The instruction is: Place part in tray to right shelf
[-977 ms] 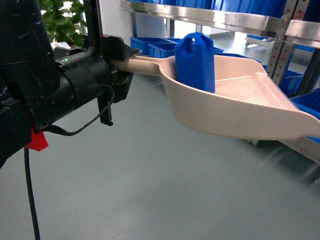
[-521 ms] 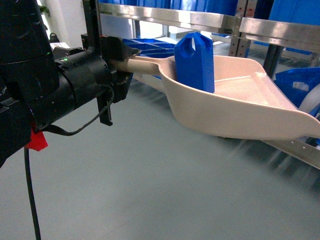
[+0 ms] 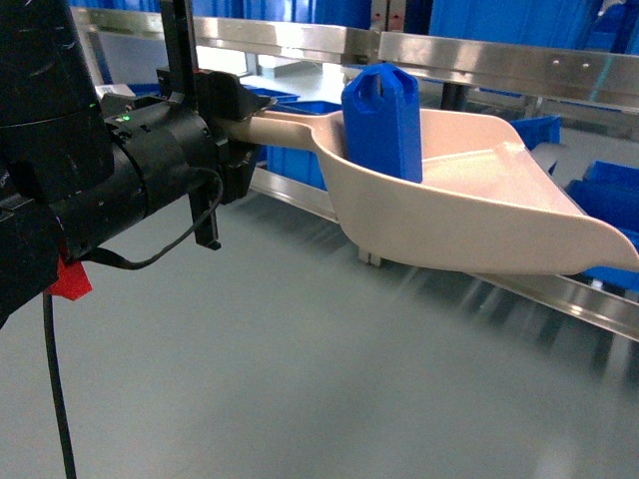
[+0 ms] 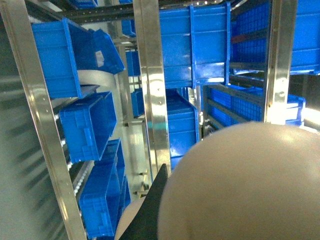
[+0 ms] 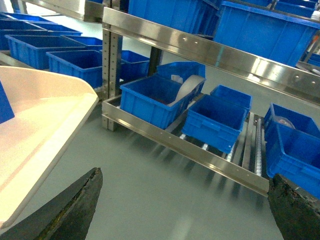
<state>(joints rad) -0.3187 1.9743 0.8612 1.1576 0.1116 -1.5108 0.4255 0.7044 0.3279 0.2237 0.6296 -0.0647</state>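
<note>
One part (image 3: 381,120), bright blue, stands upright inside the tray (image 3: 479,215), at the back of the scoop near where the handle joins, about 10 o'clock of the tray's bowl in head view. Tray is held in the air above the grey floor (image 3: 280,379), handle running toward 9 o'clock into the left gripper (image 3: 240,125), whose fingers are closed on the handle. Tray lip points toward 3 o'clock, still well away from the right shelf (image 5: 190,150). Shelf front rail is silver, with blue crates (image 5: 155,97) sitting on the roller tracks behind it. Right gripper (image 5: 185,210) shows two dark fingers (image 5: 75,205) spread wide apart at the bottom of its wrist view, holding nothing. Left wrist view is partly blocked by the beige tray (image 4: 245,185), racks with blue crates beyond.
</note>
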